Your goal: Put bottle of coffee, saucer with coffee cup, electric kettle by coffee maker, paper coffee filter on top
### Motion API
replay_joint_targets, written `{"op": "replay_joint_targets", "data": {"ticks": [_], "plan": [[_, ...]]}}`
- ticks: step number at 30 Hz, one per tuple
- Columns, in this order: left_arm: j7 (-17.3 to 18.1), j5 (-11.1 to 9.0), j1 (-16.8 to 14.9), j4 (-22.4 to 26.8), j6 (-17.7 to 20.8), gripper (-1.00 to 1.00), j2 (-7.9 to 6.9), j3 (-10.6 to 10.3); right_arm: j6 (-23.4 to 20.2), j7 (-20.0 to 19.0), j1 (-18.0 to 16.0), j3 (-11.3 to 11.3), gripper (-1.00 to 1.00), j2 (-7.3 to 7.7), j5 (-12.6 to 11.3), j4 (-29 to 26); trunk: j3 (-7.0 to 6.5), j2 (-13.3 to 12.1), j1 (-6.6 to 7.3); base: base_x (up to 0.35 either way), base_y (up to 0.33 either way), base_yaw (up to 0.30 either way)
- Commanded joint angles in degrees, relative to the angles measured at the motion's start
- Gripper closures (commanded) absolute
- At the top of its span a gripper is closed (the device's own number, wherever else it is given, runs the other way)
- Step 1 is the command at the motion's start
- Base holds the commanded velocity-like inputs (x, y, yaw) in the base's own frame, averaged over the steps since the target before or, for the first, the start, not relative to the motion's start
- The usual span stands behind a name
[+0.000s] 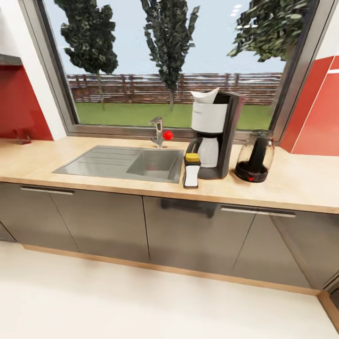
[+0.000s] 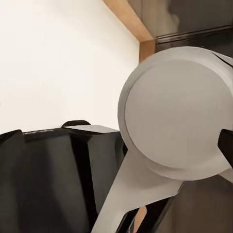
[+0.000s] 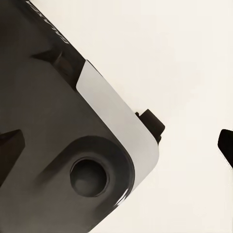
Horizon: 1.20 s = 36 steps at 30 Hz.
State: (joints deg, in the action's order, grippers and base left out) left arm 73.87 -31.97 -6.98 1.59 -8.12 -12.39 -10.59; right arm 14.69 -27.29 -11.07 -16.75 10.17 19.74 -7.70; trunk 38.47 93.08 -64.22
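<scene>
The coffee maker (image 1: 214,136) stands on the light wood countertop (image 1: 301,183), to the right of the sink. A white paper coffee filter (image 1: 205,95) rests on top of it. The bottle of coffee (image 1: 191,170), with a yellow cap and white label, stands upright against the maker's left front. To the maker's right, a short gap away, sits the electric kettle (image 1: 255,156). The saucer, the coffee cup and the kitchen shelf are out of view. One dark fingertip (image 2: 227,145) shows at the left wrist view's edge. Another fingertip (image 3: 227,145) shows at the right wrist view's edge over pale floor.
A steel sink (image 1: 155,162) with a red-knobbed faucet (image 1: 160,133) is set into the worktop under a wide window. Grey cabinet fronts (image 1: 188,226) run below, then pale floor (image 1: 141,301). Red wall panels (image 1: 320,117) flank the right. My grey arm joint (image 2: 179,111) and dark base (image 3: 53,121) show close up.
</scene>
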Motion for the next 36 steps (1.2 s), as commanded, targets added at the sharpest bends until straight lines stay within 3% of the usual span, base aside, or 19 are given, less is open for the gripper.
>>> {"op": "replay_joint_targets", "data": {"ticks": [1,12,25,36], "plan": [[0.05,-0.38,-0.05,-0.05,-0.58,-1.0,-0.01,-0.49,0.26,-0.05,-0.01,-0.04,-1.0,0.01,0.3,-0.04,0.05,0.02,0.0,0.0,0.0,0.27],[0.05,-0.38,-0.05,-0.07,-0.58,-1.0,-0.01,-0.48,0.26,-0.04,-0.01,-0.04,-1.0,0.01,0.3,-0.04,0.05,0.02,0.0,0.149,0.094,0.112],[0.05,-0.38,-0.05,-0.07,-0.57,-1.0,-0.01,-0.48,0.26,0.02,-0.01,-0.04,-1.0,0.01,0.3,-0.04,0.05,0.02,0.0,0.254,0.204,0.25],[-0.03,-0.45,-0.05,0.05,-0.42,-1.0,-0.04,1.33,0.26,0.62,-0.01,-0.12,-1.0,-0.57,0.31,1.15,0.05,0.02,0.0,0.216,0.244,0.268]]}}
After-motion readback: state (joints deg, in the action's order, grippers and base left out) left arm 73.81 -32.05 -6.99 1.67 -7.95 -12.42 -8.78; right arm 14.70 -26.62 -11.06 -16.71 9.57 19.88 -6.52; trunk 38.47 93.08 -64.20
